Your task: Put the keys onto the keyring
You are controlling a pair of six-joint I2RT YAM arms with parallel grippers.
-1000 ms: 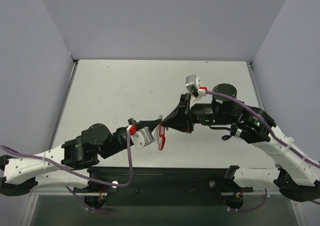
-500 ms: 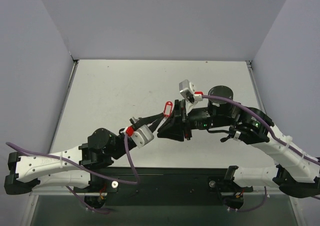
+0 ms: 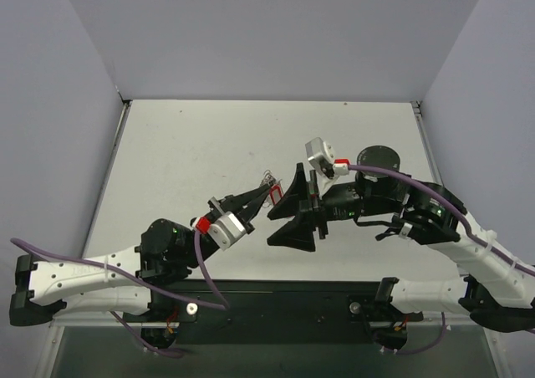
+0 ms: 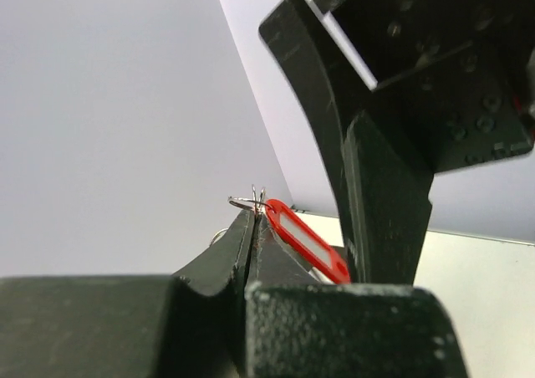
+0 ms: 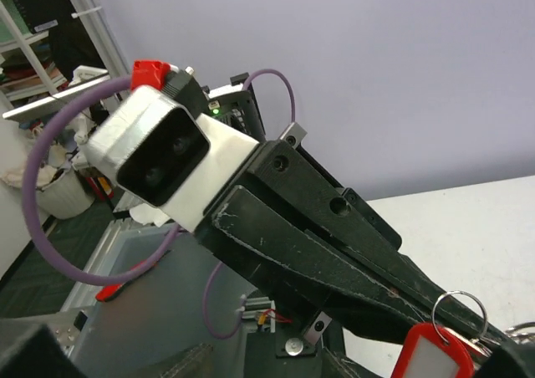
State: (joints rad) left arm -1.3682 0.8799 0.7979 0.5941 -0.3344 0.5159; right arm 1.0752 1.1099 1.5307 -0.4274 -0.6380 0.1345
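You're running a matched pair: the left arm [image 3: 84,276] and right arm [image 3: 489,259] both wear glossy white plastic shells over chunky black round joints. A thin purple cable [image 5: 33,169] loops along each arm to a red-capped plug [image 5: 150,73] atop a boxy silver-grey wrist camera [image 5: 159,156] with two dark lenses. Your left hand [image 4: 255,212] and right hand [image 3: 282,219] are matte black. Their wedge-shaped fingers taper to narrow tips and are scuffed pale along the edges. The right hand's block-like black housing [image 4: 451,77] is dotted with small recessed screws.
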